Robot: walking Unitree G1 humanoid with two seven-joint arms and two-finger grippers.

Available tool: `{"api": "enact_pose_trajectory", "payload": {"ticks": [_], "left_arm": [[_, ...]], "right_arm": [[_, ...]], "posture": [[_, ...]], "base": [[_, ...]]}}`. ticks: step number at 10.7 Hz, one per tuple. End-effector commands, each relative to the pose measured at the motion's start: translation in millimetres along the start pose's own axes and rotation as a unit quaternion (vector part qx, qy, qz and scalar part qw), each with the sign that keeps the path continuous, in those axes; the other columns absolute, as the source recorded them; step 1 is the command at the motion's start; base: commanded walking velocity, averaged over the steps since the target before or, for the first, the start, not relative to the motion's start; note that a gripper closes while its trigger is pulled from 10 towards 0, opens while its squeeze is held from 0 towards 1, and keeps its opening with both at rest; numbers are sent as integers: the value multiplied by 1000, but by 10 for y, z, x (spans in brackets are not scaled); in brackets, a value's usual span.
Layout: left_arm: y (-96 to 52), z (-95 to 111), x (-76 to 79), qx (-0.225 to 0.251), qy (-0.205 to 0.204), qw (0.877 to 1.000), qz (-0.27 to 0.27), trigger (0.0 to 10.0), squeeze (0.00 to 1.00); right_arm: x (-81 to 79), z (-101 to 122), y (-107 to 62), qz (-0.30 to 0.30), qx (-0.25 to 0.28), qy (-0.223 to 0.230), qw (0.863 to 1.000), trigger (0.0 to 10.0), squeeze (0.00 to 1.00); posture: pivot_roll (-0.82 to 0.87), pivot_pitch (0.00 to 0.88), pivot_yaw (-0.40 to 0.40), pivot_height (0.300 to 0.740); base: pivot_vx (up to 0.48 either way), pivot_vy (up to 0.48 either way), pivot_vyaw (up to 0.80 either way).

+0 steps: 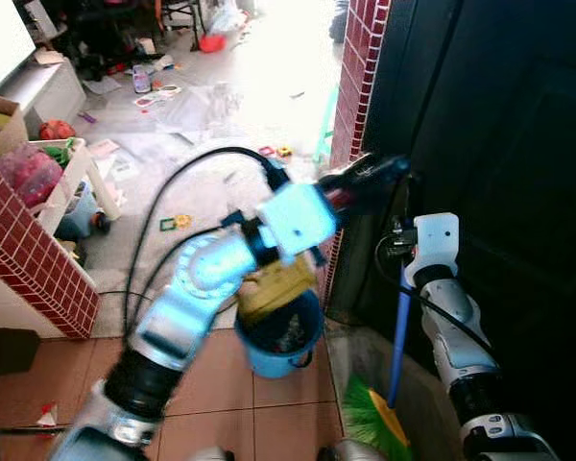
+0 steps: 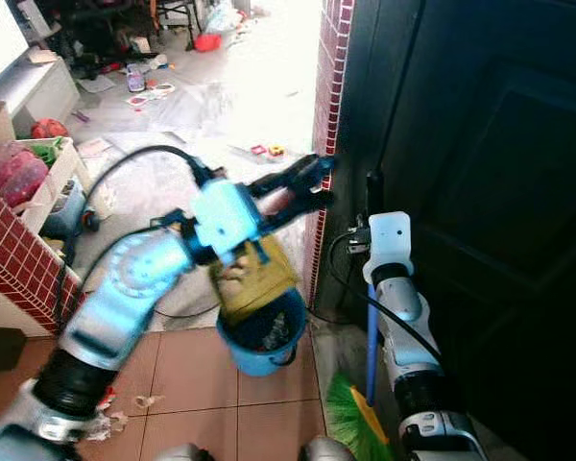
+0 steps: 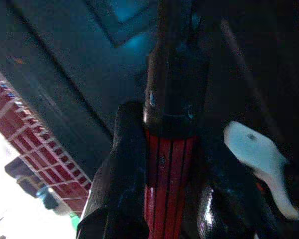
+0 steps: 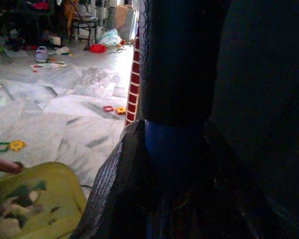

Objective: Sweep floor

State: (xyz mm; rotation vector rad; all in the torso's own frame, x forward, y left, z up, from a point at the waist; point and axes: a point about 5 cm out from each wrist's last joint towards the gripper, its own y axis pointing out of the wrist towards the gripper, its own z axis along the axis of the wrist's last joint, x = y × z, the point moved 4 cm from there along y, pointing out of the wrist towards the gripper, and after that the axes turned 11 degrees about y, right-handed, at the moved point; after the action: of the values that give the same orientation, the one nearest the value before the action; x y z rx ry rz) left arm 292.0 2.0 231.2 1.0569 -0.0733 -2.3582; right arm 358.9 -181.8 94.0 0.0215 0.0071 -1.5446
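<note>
My left gripper (image 1: 370, 178) reaches forward and is shut on the red ribbed handle (image 3: 167, 174) of a yellow dustpan (image 1: 276, 280). The dustpan hangs tilted over a blue bucket (image 1: 269, 357) that stands on the tiles and holds dark rubbish. Beside the dark door, my right gripper (image 1: 403, 238) is shut on the blue broom handle (image 1: 400, 336), just below its black grip (image 4: 177, 59). The broom's green bristles (image 1: 368, 421) rest on the floor near the bucket.
A red brick pillar (image 1: 360, 77) and a dark door (image 1: 499, 144) stand close on the right. A low brick wall (image 1: 29, 259) is on the left, with a white shelf of toys (image 1: 62, 168) behind it. Small toys (image 1: 176, 222) and papers litter the bright floor ahead. Scraps (image 2: 106, 423) lie on the tiles.
</note>
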Motion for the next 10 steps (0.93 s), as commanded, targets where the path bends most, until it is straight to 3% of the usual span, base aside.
{"api": "enact_pose_trajectory", "payload": {"ticks": [1, 2, 3, 4, 5, 6, 8, 9, 10], "left_arm": [[-11, -18, -97, -10, -9, 1000, 17, 10000, 0], [-38, -74, 177, -28, -25, 997, -68, 10000, 0], [-13, -22, 24, -14, 18, 1000, 0, 10000, 0], [8, 57, -195, 2, -14, 998, 63, 10000, 0], [14, 28, -116, -5, 0, 1000, 16, 10000, 0], [2, 15, -181, -8, 9, 999, 34, 10000, 0], [-20, 86, -459, 2, 22, 995, 101, 10000, 0], [-101, 122, -734, 3, 37, 987, 158, 10000, 0], [-162, 142, -889, 4, 42, 982, 187, 10000, 0]], "right_arm": [[-24, 109, 41, 4, 22, -2, 1000, 10000, 0], [-28, 107, 45, 5, 21, -2, 1000, 10000, 0], [-41, 114, 51, 6, 23, -2, 1000, 10000, 0], [-32, 123, 49, 5, 24, -3, 1000, 10000, 0], [-15, 113, 47, 2, 23, -3, 1000, 10000, 0], [-30, 106, 46, 4, 22, -3, 1000, 10000, 0], [-24, 117, 54, 4, 24, -3, 1000, 10000, 0], [-14, 108, 50, 2, 24, -3, 1000, 10000, 0], [-18, 103, 42, 1, 24, -3, 1000, 10000, 0]], "posture": [[-92, 0, 18, 740], [-90, 0, 17, 740], [-97, 0, 22, 740], [-97, 0, 22, 740], [-92, 0, 19, 740], [-96, 0, 21, 740], [-95, 0, 21, 740], [-93, 0, 23, 740], [-92, 0, 23, 740]], "base": [[0, 0, 0], [0, 0, 0], [0, 0, 0], [0, 0, 0], [0, 0, 0], [0, 0, 0], [0, 0, 0], [0, 0, 0], [0, 0, 0]]}}
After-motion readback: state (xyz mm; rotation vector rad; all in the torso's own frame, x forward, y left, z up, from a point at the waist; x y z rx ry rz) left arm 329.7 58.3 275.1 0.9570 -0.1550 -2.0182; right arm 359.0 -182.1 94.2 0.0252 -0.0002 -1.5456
